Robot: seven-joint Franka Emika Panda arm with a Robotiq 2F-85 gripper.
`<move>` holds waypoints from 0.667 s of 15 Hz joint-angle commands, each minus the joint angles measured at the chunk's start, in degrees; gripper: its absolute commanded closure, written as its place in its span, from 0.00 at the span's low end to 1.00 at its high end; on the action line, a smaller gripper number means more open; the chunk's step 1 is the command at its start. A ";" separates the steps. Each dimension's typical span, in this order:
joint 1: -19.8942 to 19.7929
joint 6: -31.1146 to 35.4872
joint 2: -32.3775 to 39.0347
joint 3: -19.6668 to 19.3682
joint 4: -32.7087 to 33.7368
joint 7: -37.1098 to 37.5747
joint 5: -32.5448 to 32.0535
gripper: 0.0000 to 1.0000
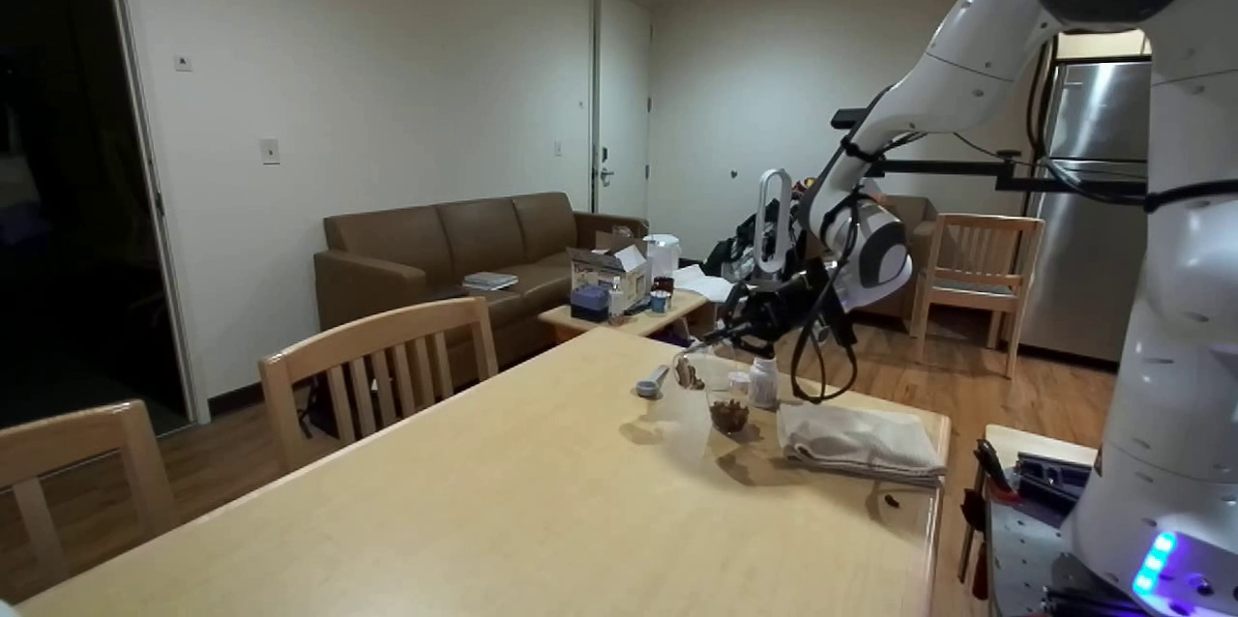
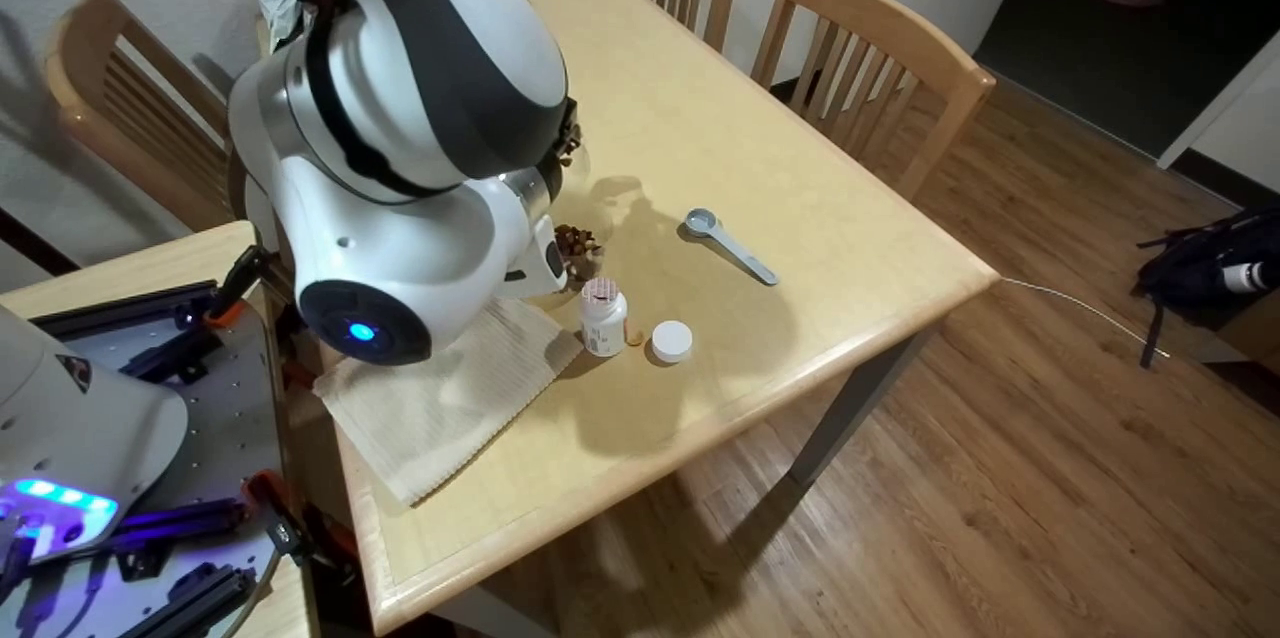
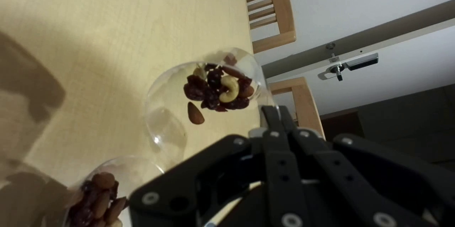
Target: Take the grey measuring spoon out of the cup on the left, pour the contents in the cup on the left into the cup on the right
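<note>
- Holding the tilted cup by its clear wall near the rim, with the hand closed almost tip to tip; likely pinched there to swing the load without covering the mouth.
- Leaning beside the upright cup, apparently with mouth towards it; judged to be the pour from the cup on the left.
- Containing nuts and dried fruit in a clump, with an almond lying apart; probably in need of more tilt.
- Find the grey measuring spoon out of the cup, flat on the table, presumably laid there to free the mouth for pouring.
- Note a white bottle, a white cap and a folded cloth near the upright cup, perhaps simply set aside.
- Little to see of the hand or tilted cup behind the arm in an exterior view.
- Missing the base of the upright cup in the wrist view, cut off at the edge.
- Hard to trace clear walls against pale wood; cannot tell any contact between the cups.
</note>
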 commanded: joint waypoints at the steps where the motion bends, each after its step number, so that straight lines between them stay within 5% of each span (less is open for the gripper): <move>1: -1.04 -1.75 0.37 -1.88 0.36 0.64 -1.44 1.00; 6: -1.54 -4.82 1.33 -3.11 1.97 0.29 -0.63 1.00; 10: -3.02 -13.44 4.10 -3.83 3.50 -1.41 3.59 1.00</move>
